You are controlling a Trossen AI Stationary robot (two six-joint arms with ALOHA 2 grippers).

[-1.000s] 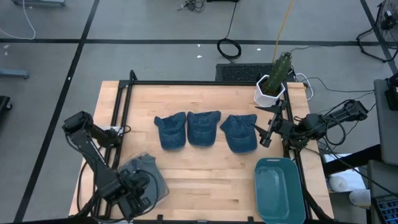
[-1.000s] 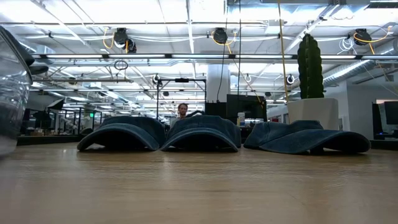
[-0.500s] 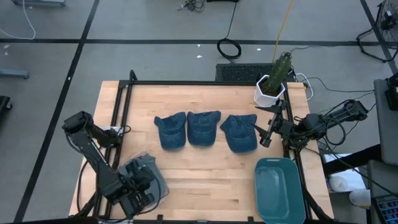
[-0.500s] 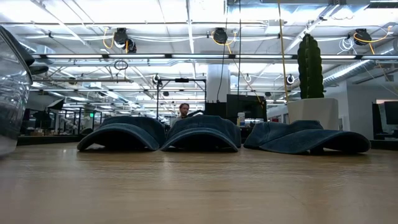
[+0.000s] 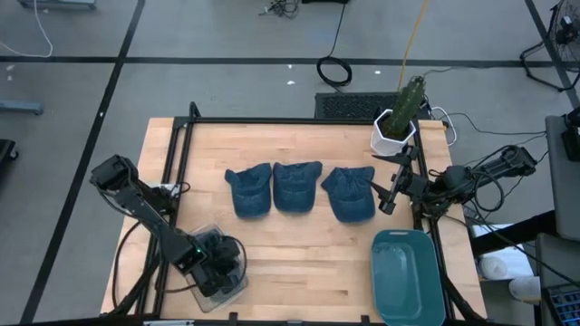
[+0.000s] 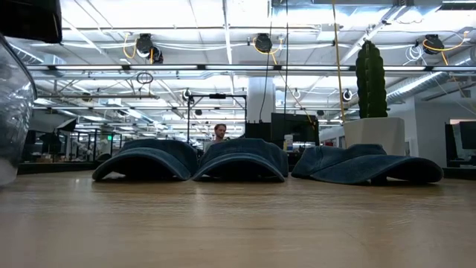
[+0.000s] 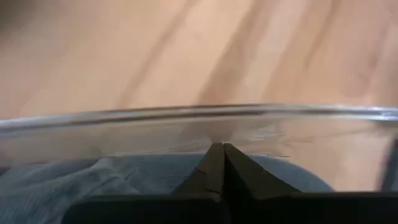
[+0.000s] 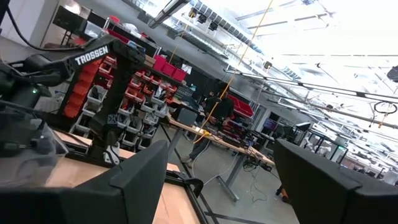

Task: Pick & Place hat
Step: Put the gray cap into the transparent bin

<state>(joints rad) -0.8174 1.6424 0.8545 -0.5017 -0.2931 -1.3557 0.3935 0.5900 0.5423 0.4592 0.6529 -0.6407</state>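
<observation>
Three blue denim caps (image 5: 299,190) lie in a row mid-table, resting on their brims and crowns (image 6: 242,160). A fourth blue-grey hat (image 7: 93,180) lies inside a clear bowl (image 5: 222,272) near the table's near-left corner; the bowl's wall (image 6: 11,112) shows at the low view's left edge. My left gripper (image 7: 217,149) is shut and hangs over that bowl, tips just inside its rim (image 7: 199,112). My right gripper (image 5: 381,192) is open and waits at the table's right side, beside the rightmost cap (image 5: 349,192), touching nothing. My left gripper comes from above into the clear bowl with its fingers (image 7: 208,165) shut tip to tip, over the blue-grey hat. Nothing shows between the tips. I cannot tell whether they touch the cloth.
A teal bin (image 5: 406,276) sits at the near-right corner. A cactus in a white pot (image 5: 394,127) stands at the far-right corner. Black frame rails (image 5: 172,181) run along the table's left and far edges. Bare wood lies between the caps and the near edge.
My left arm has swung toward the table's right, carrying its shut gripper farther over the clear bowl; part of the arm now shows at the low view's top left. The caps and my right arm have stayed still.
</observation>
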